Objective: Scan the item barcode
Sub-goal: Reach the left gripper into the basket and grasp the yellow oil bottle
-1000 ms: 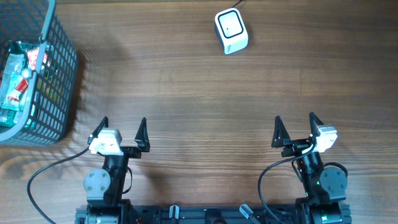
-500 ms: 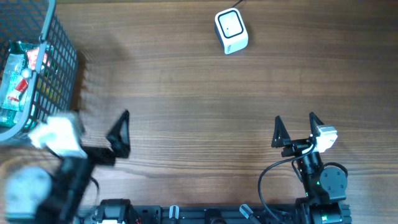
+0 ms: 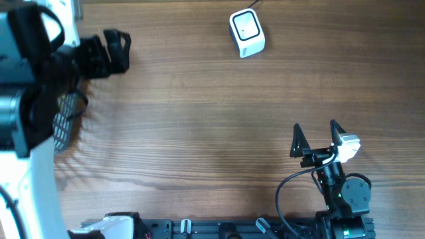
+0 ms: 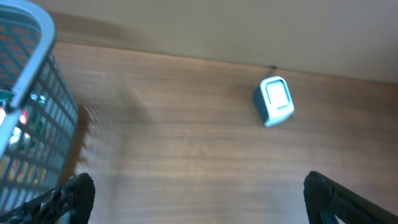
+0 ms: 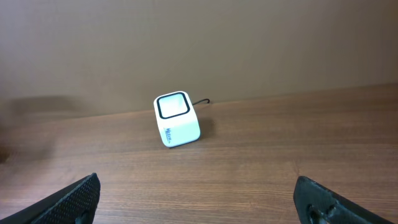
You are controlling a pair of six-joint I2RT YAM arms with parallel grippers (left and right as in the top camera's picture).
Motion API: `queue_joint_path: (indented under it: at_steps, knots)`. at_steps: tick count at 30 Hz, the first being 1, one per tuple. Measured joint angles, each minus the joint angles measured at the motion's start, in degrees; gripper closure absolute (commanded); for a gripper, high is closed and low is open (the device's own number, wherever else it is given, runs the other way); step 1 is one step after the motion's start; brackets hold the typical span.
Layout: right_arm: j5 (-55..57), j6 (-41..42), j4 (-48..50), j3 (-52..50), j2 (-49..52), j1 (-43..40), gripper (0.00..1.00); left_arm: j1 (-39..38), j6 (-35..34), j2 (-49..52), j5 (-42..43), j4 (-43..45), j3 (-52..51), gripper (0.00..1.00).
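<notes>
Plainly, the main risk is sitting at the grey plastic mesh basket at the table's left edge: the left gripper is hovering beside and above it with its jaws spread wide and empty, and a careless descent could be catching a finger on the rim or the lattice wall, tipping or dragging the basket instead of reaching inside. Through the mesh, in the left wrist view, colourful packaged goods are showing in red, green and white; how many there are, and which way any barcode is facing, I cannot tell. From overhead the left arm is covering almost all of the basket. The white box-shaped barcode scanner with a dark-framed window is standing far across the wooden table, well apart from the basket, so a loosely pinched packet could be slipping during the carry. The right gripper is waiting near the front edge, jaws wide, holding nothing
</notes>
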Motion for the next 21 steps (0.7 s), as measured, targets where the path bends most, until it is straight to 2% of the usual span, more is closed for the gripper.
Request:
queue_joint_path:
  at_steps: [6,9,11,16,21]
  knots:
    - [0.0,0.0,0.0,0.0,0.0,0.0,0.00,2.8,0.7,2.4,-12.4,8.9,0.0,0.03]
    - [0.0,0.0,0.0,0.0,0.0,0.0,0.00,9.3,0.8,2.4,-17.3,10.6,0.2,0.02]
    - [0.0,0.0,0.0,0.0,0.0,0.0,0.00,17.0,1.0,2.4,-19.0,11.4,0.2,0.02]
    - [0.0,0.0,0.0,0.0,0.0,0.0,0.00,31.6,2.9,3.9,-15.5,12.2,0.2,0.03]
    - [0.0,0.0,0.0,0.0,0.0,0.0,0.00,39.2,5.4,9.3,-8.9,10.1,0.6,0.05]
